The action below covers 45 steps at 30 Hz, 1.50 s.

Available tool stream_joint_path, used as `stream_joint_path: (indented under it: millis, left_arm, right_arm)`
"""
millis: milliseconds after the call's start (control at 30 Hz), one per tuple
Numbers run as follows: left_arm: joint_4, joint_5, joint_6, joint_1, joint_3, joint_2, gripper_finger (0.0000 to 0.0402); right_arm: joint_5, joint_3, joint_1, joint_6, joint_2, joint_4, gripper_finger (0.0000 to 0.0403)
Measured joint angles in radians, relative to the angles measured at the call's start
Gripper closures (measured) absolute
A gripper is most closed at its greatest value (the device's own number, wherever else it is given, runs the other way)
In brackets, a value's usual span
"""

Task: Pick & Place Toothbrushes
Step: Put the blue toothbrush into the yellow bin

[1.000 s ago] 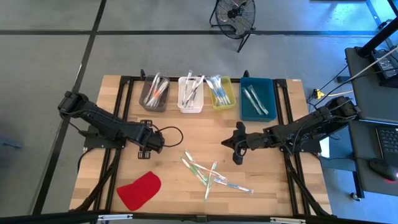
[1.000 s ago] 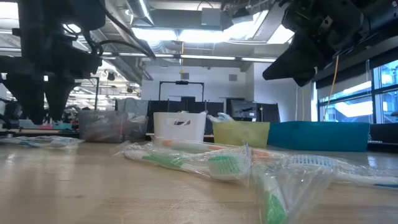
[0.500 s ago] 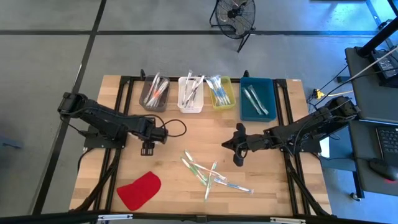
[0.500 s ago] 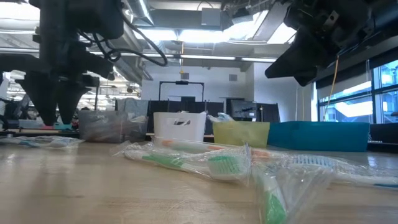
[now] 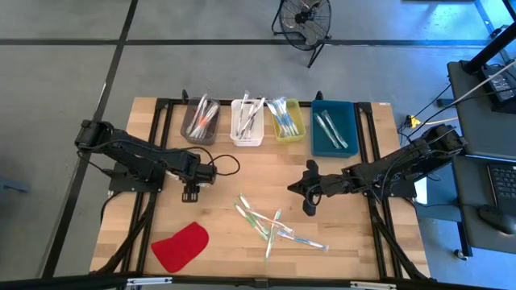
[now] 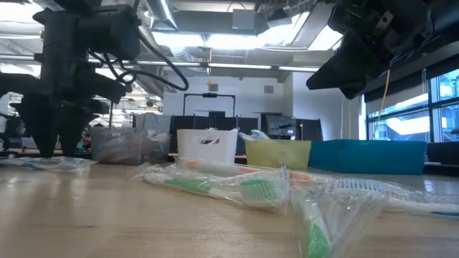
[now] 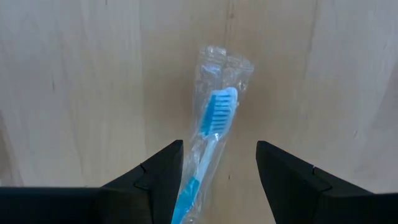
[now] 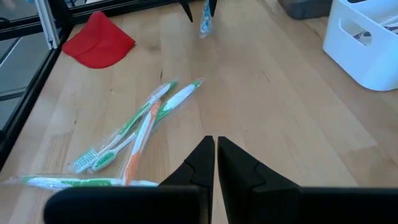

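Wooden table (image 5: 226,234), loose toothbrushes (image 5: 270,225), fan (image 5: 305,20) beyond

The wrapped blue toothbrush (image 7: 208,155) runs off the lower edge of the left wrist view; 2 dark fingers (image 7: 155,177) flank its handle.

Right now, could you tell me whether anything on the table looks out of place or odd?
Mostly no. A few wrapped toothbrushes lie crisscrossed in a loose heap on the table's front, outside the bins. A red cloth sits at the front left corner. The left gripper has a blue wrapped toothbrush between its fingers.
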Motion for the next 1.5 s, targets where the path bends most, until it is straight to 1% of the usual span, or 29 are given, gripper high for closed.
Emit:
stream_joint_path:
  millis: [167, 567, 733, 900, 1067, 1333, 1500]
  left_arm:
    - [-0.002, 0.000, 0.000, 0.001, 0.000, 0.002, 0.0203]
    - [0.013, -0.010, -0.007, 0.009, 0.000, 0.082, 0.0203]
    - [0.012, -0.007, -0.006, 0.051, 0.000, 0.108, 0.0203]
    - [0.012, 0.059, 0.018, 0.114, 0.005, 0.137, 0.0207]
    - [0.011, 0.067, 0.024, 0.139, 0.004, 0.143, 0.0236]
    - [0.012, 0.058, 0.027, 0.140, 0.002, 0.143, 0.0320]
    - [0.013, 0.058, 0.027, 0.139, 0.002, 0.144, 0.0359]
  right_arm:
    - [0.000, 0.000, 0.000, 0.000, 0.000, 0.008, 0.0383]
    - [-0.001, 0.000, 0.000, 0.000, 0.000, 0.016, 0.0383]
    - [-0.008, 0.000, 0.000, 0.000, 0.000, 0.018, 0.0383]
    - [-0.008, 0.000, 0.000, 0.000, 0.000, 0.023, 0.0383]
    - [-0.008, 0.000, 0.000, -0.001, 0.000, 0.022, 0.0383]
    - [-0.009, 0.000, 0.000, -0.001, 0.000, 0.022, 0.0383]
    - [-0.009, 0.000, 0.000, -0.001, 0.000, 0.022, 0.0383]
